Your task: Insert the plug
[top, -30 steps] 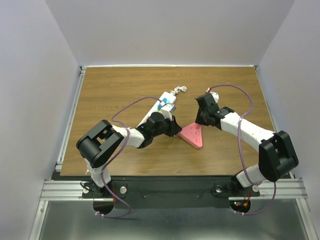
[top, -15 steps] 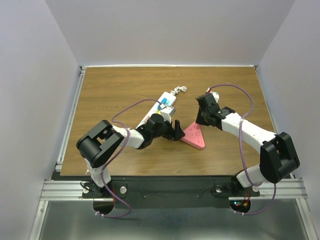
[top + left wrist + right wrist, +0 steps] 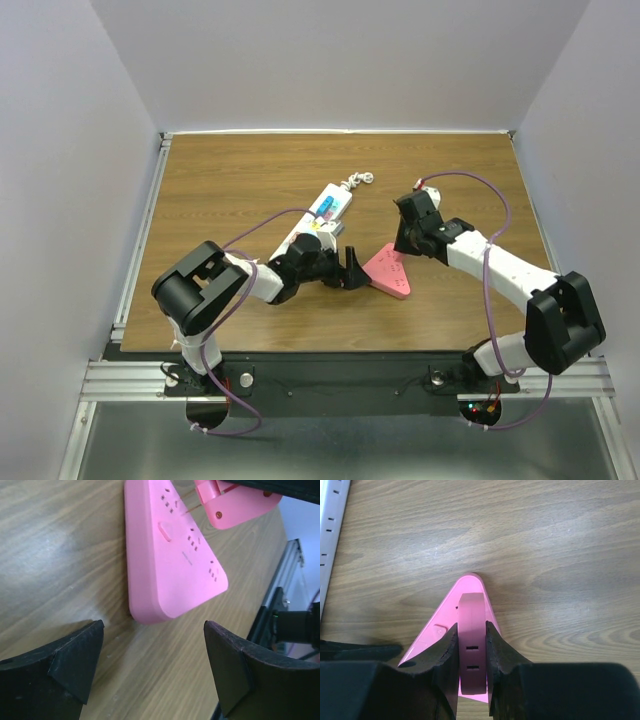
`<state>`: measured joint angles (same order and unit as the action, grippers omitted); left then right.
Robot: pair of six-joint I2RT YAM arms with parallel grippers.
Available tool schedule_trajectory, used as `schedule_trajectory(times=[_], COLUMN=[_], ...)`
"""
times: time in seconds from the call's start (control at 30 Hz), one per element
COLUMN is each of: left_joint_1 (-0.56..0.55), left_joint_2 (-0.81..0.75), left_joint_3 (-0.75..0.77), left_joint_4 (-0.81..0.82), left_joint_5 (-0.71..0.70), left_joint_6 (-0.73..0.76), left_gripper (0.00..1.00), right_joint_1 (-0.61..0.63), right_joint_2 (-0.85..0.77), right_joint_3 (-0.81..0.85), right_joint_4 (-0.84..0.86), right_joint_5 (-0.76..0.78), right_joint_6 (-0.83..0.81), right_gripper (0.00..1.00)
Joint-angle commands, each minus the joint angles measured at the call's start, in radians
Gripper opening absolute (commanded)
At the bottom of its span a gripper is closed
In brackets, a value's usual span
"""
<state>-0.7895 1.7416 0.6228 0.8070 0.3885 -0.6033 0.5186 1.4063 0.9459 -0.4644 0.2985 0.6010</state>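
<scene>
Your L end effector (image 3: 352, 270) is released: jaws spread wide, nothing between them. In the L wrist view its two black fingers (image 3: 70, 665) sit low at either side of the frame. The near corner of the pink socket block (image 3: 172, 555) is just ahead of the gap and touches neither finger. The block is a flat, rounded triangle lying face up on the desk (image 3: 220, 180), approx. centre, between the two arms.

Your R end effector (image 3: 402, 245) is clenched on the pink plug (image 3: 471, 615). The R wrist view shows the plug pinched edge-on between both pads, directly over the block & lined up w/ its long axis. The block's rounded tip shows just past the plug. In the L wrist view the plug is at top right, over the far part of the block's face, w/ a thin prong reaching toward the socket holes. You can't tell from these views whether the prong is in a hole or only at the surface.

The white power strip (image 3: 322, 215) lies diag. on the desk beyond the L wrist, w/ something blue on it & a short white cord (image 3: 358, 180) at its far end. It's near the pink block but apart from it. In the R wrist view its edge shows at top left.
</scene>
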Motion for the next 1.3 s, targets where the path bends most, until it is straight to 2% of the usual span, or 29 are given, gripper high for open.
schedule_trajectory(times=[0.0, 0.1, 0.27, 0.5, 0.8, 0.93, 0.97, 1.07, 1.27], left_joint_1=[0.004, 0.006, 0.004, 0.004, 0.004, 0.01, 0.013, 0.022, 0.035], left_joint_2=[-0.014, 0.015, 0.062, 0.113, 0.168, 0.183, 0.19, 0.203, 0.225], left_joint_3=[-0.023, -0.037, -0.029, -0.026, -0.012, -0.005, -0.003, -0.003, 0.0], left_joint_4=[0.095, 0.199, 0.27, 0.331, 0.389, 0.394, 0.399, 0.416, 0.429], left_joint_5=[0.052, 0.084, 0.095, 0.101, 0.099, 0.105, 0.111, 0.121, 0.139], left_joint_6=[-0.087, -0.148, -0.199, -0.246, -0.297, -0.305, -0.309, -0.323, -0.335], left_gripper=[0.92, 0.92, 0.89, 0.78, 0.72, 0.59, 0.53, 0.42, 0.28], right_joint_1=[0.008, 0.009, 0.008, 0.008, 0.008, 0.008, 0.008, 0.008, 0.009], right_joint_2=[-0.041, -0.047, -0.047, -0.044, -0.04, -0.043, -0.043, -0.04, -0.024], right_joint_3=[-0.013, -0.019, -0.019, -0.012, -0.022, -0.022, -0.021, -0.012, 0.005], right_joint_4=[0.012, 0.013, 0.015, 0.021, 0.033, 0.041, 0.043, 0.047, 0.053], right_joint_5=[0.01, 0.005, -0.007, -0.028, -0.067, -0.071, -0.071, -0.061, -0.044], right_joint_6=[-0.01, -0.012, -0.038, -0.066, -0.078, -0.096, -0.102, -0.124, -0.145], right_gripper=[0.0, 0.0, 0.0, 0.0, 0.0, 0.01, 0.0, 0.0, 0.0])
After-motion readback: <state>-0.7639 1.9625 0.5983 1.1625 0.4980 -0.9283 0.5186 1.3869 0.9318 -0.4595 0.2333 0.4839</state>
